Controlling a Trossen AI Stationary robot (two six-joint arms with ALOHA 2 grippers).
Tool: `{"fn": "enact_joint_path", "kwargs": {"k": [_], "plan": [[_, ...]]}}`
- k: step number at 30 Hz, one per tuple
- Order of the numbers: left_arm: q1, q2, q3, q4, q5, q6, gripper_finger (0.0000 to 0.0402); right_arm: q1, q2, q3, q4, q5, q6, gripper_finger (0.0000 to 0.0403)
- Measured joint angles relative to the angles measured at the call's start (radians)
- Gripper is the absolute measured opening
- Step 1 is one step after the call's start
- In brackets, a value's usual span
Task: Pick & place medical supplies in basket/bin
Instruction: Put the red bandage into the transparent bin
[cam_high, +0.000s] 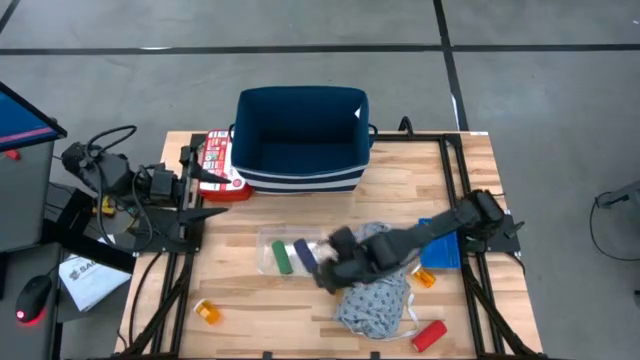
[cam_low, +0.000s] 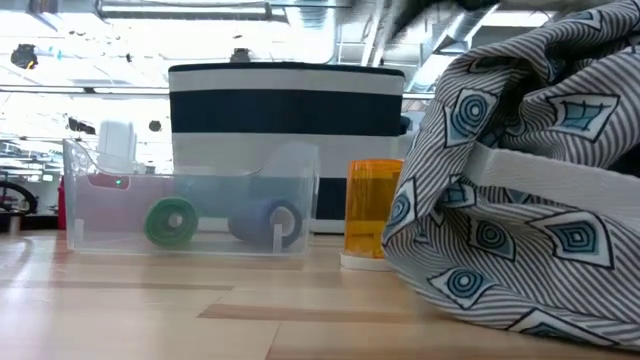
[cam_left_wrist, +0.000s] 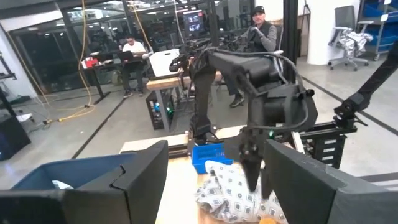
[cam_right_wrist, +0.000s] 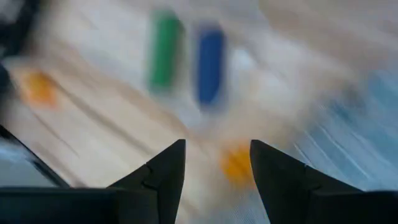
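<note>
Nearest us, the grey patterned cloth (cam_low: 520, 190) lies crumpled and soft on the wooden table (cam_high: 260, 300), its edge cut off in the low view. Just beside the cloth stands an upright orange bottle (cam_low: 372, 212), ribbed and translucent. Beyond, we see a clear tray (cam_low: 190, 205) holding a green cylinder (cam_high: 282, 257) and a blue cylinder (cam_high: 304, 253), long axes running toward the basket (cam_high: 300, 140). That basket is navy fabric, rectangular, white-striped low down. The right gripper (cam_high: 328, 268) hangs over the cloth's tray-side edge, fingers apart, nothing held; its wrist view is blurred. The left gripper (cam_high: 215, 172) waits beside the basket, spread wide.
</note>
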Motion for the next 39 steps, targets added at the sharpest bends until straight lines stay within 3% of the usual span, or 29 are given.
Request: {"fn": "enact_joint_path", "kwargs": {"k": [7, 15, 20, 29, 32, 39], "plan": [[-0.018, 0.008, 0.0, 0.003, 0.0, -0.002, 0.0253, 0.145, -0.013, 0.0, -0.255, -0.299, 0.242, 0.0193], [-0.018, 0.032, 0.0, 0.026, -0.001, -0.012, 0.0253, 0.299, -0.015, -0.01, -0.362, -0.43, 0.535, 0.0209], [-0.017, 0.048, 0.0, 0.067, 0.009, -0.012, 0.0253, 0.347, -0.035, -0.09, -0.324, -0.509, 0.614, 0.021], [-0.017, 0.07, -0.001, 0.126, 0.025, -0.011, 0.0253, 0.401, -0.152, -0.382, -0.027, -0.582, 0.701, 0.021], [-0.017, 0.078, -0.001, 0.129, 0.025, -0.011, 0.0253, 0.413, -0.158, -0.435, 0.041, -0.579, 0.609, 0.021], [-0.007, 0.085, -0.001, 0.129, 0.025, -0.01, 0.0253, 0.463, -0.152, -0.435, -0.007, -0.54, -0.015, 0.0209]]}}
